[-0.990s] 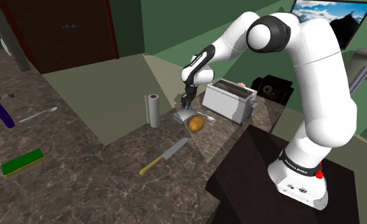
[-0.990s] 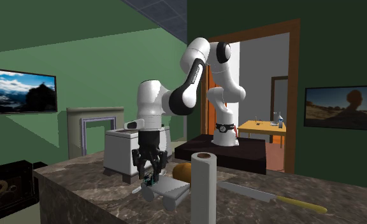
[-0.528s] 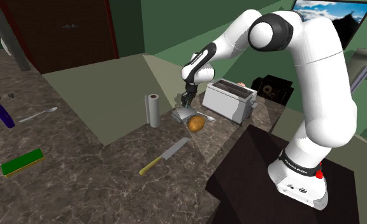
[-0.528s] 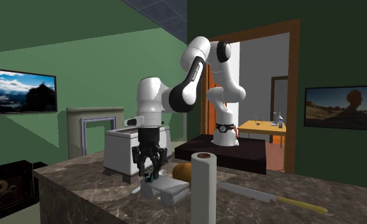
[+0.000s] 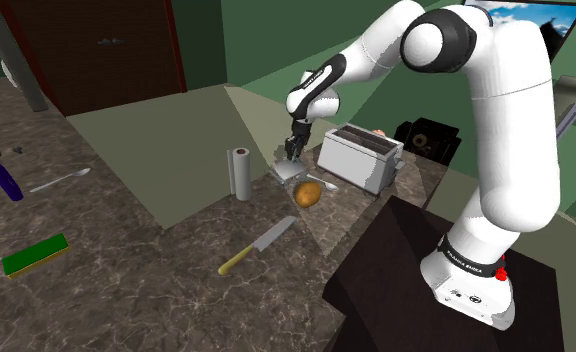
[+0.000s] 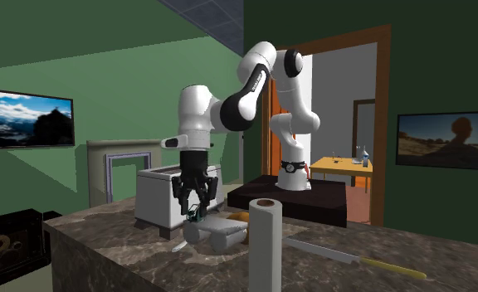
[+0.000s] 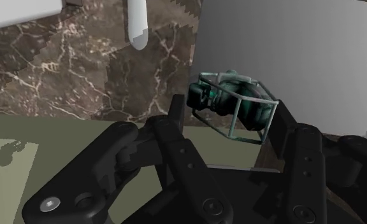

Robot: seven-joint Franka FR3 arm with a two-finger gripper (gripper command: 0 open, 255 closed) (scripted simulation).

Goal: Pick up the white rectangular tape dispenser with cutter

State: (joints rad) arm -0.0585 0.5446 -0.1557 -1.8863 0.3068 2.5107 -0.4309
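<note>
The tape dispenser [image 5: 285, 169] is a pale grey rectangular block with a dark teal wire part [image 7: 232, 103] at one end. It hangs just above the marble counter [image 5: 176, 270], tilted. My black gripper [image 5: 293, 150] is shut on it from above, next to the toaster. In the second exterior view the gripper [image 6: 195, 212] holds the dispenser [image 6: 218, 233] clear of the counter, behind the paper roll. In the wrist view the gripper [image 7: 230, 119] clasps the teal wire part, with the grey body [image 7: 297, 57] beyond it.
A white paper towel roll [image 5: 240, 172] stands beside the dispenser, a brown potato [image 5: 309, 194] just below it, a white toaster [image 5: 360, 156] behind. A yellow-handled knife [image 5: 258, 246], a spoon [image 5: 60, 180] and a green sponge [image 5: 34, 254] lie on the counter.
The arm has risen and carried the dispenser up off the counter; it stays clasped in the fingers throughout.
</note>
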